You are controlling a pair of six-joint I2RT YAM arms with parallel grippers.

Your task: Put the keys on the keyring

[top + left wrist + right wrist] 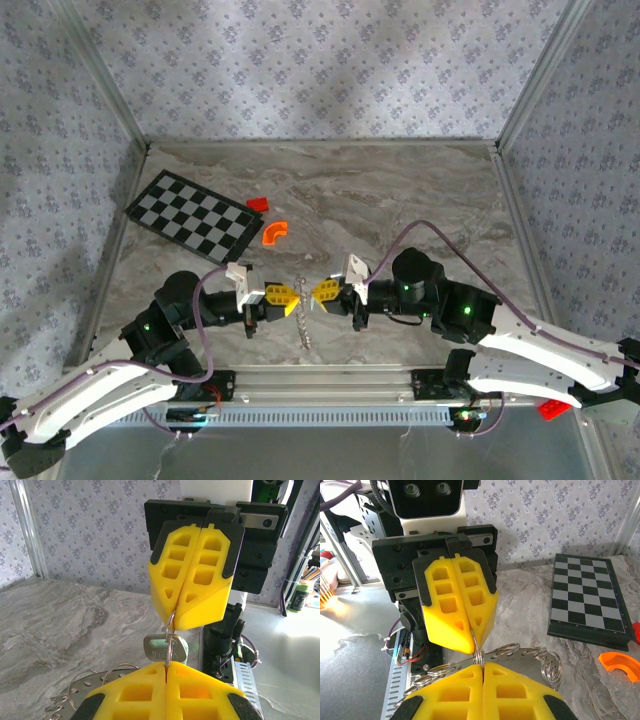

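Work looked well advanced, but I could not call it finished. Both the left gripper (291, 300) and the right gripper (319, 292) were closed tight on the thin wire of the keyring (306, 322), tip to tip above the table (400, 190). The pale key (159, 651) hung on that wire between the tips. It seemed threaded; whether it sat fully past the coil, I could not tell.

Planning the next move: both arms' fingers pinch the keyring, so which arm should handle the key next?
Left, probably: the key sits just above the left fingers, while the right fingers can hold the keyring steady.
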